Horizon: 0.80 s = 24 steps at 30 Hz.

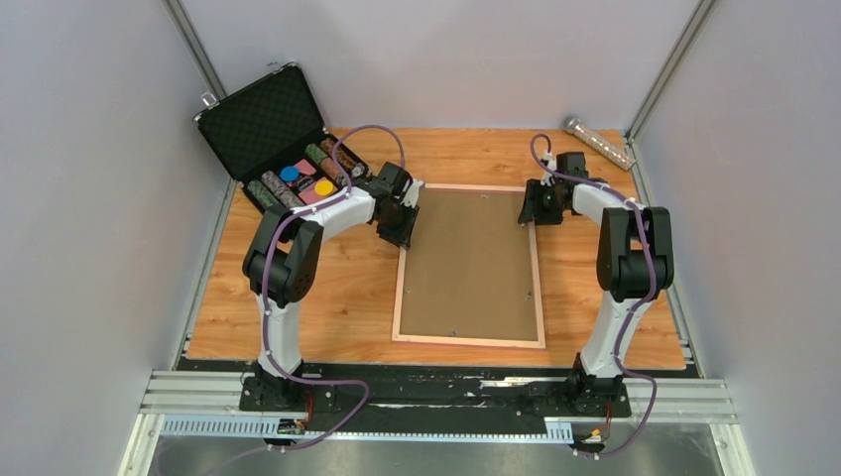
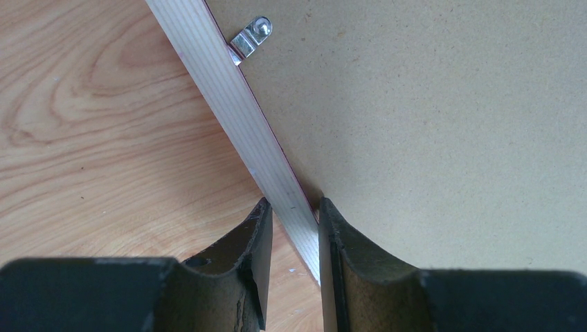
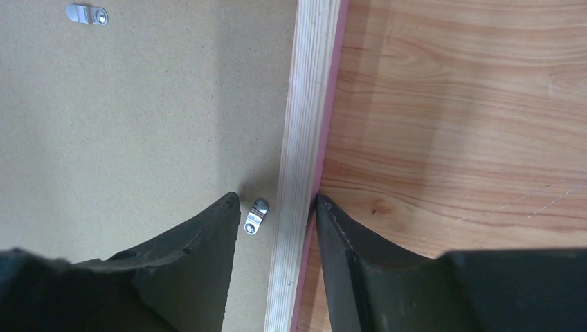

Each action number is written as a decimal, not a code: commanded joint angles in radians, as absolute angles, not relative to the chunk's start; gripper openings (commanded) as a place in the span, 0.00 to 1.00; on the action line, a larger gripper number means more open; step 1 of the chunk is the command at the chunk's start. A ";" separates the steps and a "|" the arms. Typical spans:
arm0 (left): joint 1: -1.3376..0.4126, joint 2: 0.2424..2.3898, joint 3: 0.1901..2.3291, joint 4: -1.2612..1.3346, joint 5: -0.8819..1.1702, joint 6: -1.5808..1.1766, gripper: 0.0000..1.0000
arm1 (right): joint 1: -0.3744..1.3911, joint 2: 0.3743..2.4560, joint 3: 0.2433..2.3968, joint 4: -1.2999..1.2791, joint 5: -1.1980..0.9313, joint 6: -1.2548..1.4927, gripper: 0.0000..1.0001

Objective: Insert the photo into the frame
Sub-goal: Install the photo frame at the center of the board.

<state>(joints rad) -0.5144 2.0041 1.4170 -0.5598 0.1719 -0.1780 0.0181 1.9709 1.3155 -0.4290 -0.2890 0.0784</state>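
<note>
Soft, even light falls from above, fairly bright. The frame (image 3: 302, 124) throws a faint shadow onto the table (image 3: 471, 124) just beside it. The wood grain is sharp up close; the walls (image 1: 79, 218) in the top view look pale and slightly grainy.

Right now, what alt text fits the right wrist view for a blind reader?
The right gripper straddles the pale wood rail of the frame, jaws open: one side over the brown backing board beside a metal clip, the other over the table.

Open black case (image 1: 260, 124) far-left; silver tube (image 1: 599, 142) far-right.
</note>
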 commanded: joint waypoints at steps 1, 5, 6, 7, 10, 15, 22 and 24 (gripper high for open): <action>-0.524 2.059 1.405 -0.545 0.169 -0.160 0.00 | 0.029 1.943 1.280 -0.452 -0.269 0.041 0.48; -0.523 2.063 1.406 -0.546 0.172 -0.160 0.00 | 0.029 1.937 1.266 -0.452 -0.260 0.028 0.47; -0.524 2.063 1.407 -0.546 0.173 -0.160 0.00 | 0.029 1.936 1.265 -0.452 -0.258 0.026 0.47; -0.524 2.063 1.408 -0.546 0.170 -0.160 0.00 | 0.029 1.938 1.266 -0.452 -0.256 0.026 0.47; -0.525 2.061 1.407 -0.546 0.167 -0.160 0.00 | 0.030 1.940 1.269 -0.451 -0.255 0.024 0.44; -0.524 2.060 1.406 -0.546 0.164 -0.158 0.00 | 0.029 1.939 1.274 -0.452 -0.247 0.014 0.38; -0.525 2.060 1.407 -0.546 0.163 -0.158 0.00 | 0.029 1.933 1.273 -0.452 -0.241 0.006 0.29; -0.524 2.060 1.407 -0.546 0.163 -0.159 0.00 | 0.029 1.928 1.273 -0.454 -0.245 -0.029 0.26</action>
